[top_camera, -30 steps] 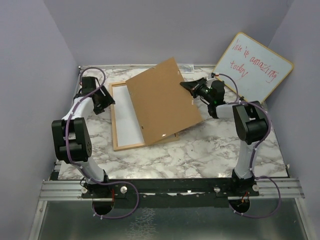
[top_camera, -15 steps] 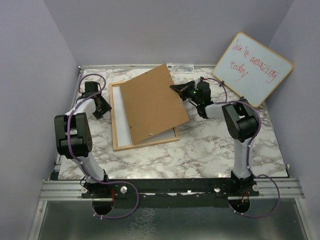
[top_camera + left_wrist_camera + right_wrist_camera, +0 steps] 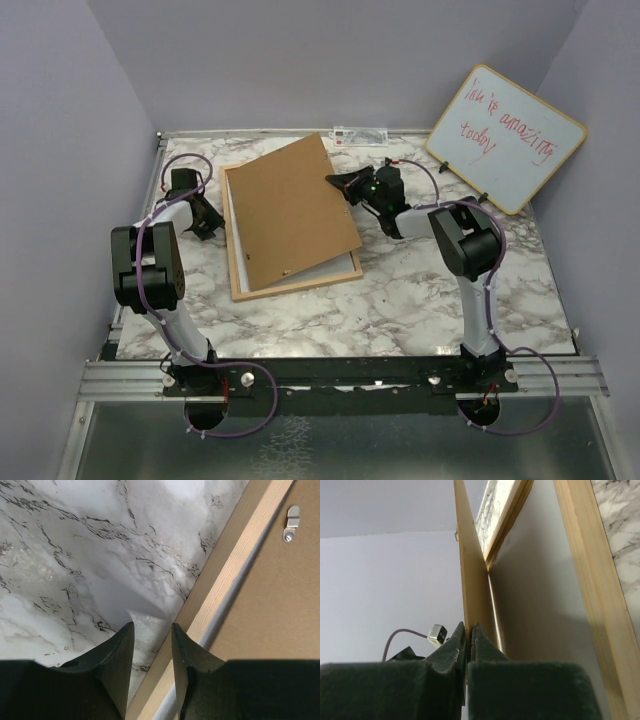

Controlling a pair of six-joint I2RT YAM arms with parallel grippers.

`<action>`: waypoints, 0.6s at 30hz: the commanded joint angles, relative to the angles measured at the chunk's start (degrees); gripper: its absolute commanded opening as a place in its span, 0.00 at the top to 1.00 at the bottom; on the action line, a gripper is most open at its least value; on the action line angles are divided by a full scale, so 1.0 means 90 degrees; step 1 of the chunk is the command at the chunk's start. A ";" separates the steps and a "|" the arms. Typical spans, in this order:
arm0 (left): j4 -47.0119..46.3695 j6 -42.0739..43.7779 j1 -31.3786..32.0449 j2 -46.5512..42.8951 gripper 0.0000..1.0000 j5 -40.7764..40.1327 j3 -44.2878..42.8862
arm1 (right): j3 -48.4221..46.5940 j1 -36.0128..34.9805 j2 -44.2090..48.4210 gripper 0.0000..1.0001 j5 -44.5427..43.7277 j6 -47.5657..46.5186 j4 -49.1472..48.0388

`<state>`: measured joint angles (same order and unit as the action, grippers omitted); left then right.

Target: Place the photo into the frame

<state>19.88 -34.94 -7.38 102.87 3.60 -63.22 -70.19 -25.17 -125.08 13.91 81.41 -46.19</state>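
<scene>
**A:** Where's the frame [image 3: 300, 284]?
**B:** Flat on the desk [image 3: 420, 290]. I can't make out the photo.
**A:** And the backing board [image 3: 292, 212]?
**B:** Tilted over the frame. The right hand [image 3: 468, 630] pinches its raised edge, probably to steady it. The left hand [image 3: 152, 627] is parted and empty beside the frame.

Brown rectangular backing board [image 3: 290, 210] lies askew on thin light-wood frame [image 3: 300, 284].
Wood-edged whiteboard [image 3: 505, 135] stands behind them, to the right, well apart.

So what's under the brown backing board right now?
The frame, its white inside showing along the left and near edges. The backing board, tilted in the right gripper, covers the rest; no photo visible.
</scene>
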 commanded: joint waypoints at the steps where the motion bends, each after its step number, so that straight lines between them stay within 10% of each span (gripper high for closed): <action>1: -0.0048 -0.0001 0.0010 0.0113 0.64 0.0371 0.0090 | -0.0155 -0.0146 -0.0183 0.99 -0.0179 0.0029 -0.0073; 12: -0.0041 0.0042 0.0002 0.0134 0.64 0.0552 0.0055 | -0.0039 -0.0251 -0.0431 0.98 -0.0084 -0.0644 -0.0374; 18: -0.0026 0.0058 -0.0035 0.0096 0.63 0.0543 0.0013 | 0.0196 -0.0241 -0.0335 0.80 0.0015 -0.1293 -0.0437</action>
<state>19.51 -34.83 -7.42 103.11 6.13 -63.22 -69.47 -26.52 -127.96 12.80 74.94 -47.97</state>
